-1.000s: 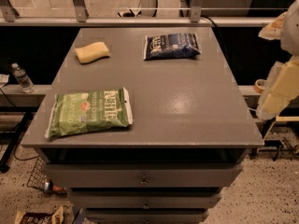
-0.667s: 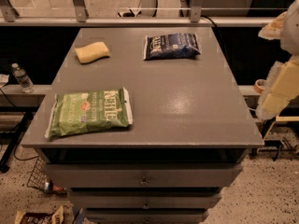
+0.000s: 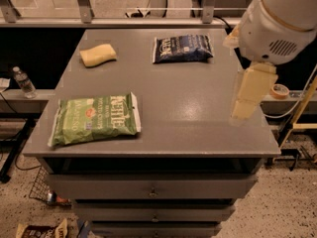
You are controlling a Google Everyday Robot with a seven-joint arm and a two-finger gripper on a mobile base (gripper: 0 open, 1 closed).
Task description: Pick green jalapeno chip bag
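Grey and matte, the counter is set over a stack of closed drawers, whose contents are hidden. The green jalapeno chip bag is laid flat near the front left corner, lettering up, one white sealed end close to the left edge. Well apart from it, at the back, a yellow sponge is placed on the left and a dark blue chip bag towards the right. The gripper is held above the counter's right edge, far from the green bag and touching nothing; it is open. A water bottle is stood on a low ledge to the left, and a speckled floor is seen below.
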